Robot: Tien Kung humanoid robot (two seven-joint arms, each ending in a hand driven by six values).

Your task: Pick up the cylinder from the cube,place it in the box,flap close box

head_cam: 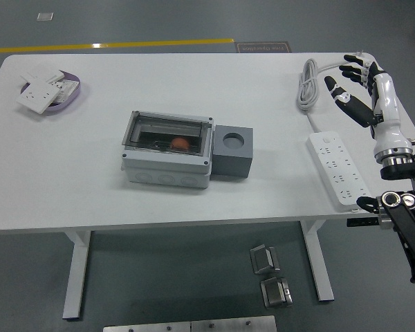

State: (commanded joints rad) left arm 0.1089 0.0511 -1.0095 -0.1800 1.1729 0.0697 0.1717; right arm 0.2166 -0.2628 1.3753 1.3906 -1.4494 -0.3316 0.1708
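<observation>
on the far left of the white counter (124, 200) sits a purple dish (68, 101) with some white switch plates (40, 92) piled in it. i don't need those.

near the middle is the box (167, 158). it is grey with a see-through lid (167, 131), and the lid looks down flat. through the lid i can see a small orange thing inside; i think it is the cylinder (180, 143). so the thing i had to move is in the box now, not on the cube.

right beside the box, touching its right side, is the grey cube (233, 151). the round hole in its top has nothing in it.

further right lies a white power strip (337, 169), and its cord (308, 81) is looped up near the far edge.

my right hand (363, 86) is over the far right edge of the counter, well apart from the box. my fingers (346, 97) are spread out and hold nothing. my left arm is not in the picture.

i think the job is about done: cylinder in, lid down. if the lid is not fully shut, i would need to reach back to the left and press it down flat. i can't tell from here if it has clicked shut.
</observation>
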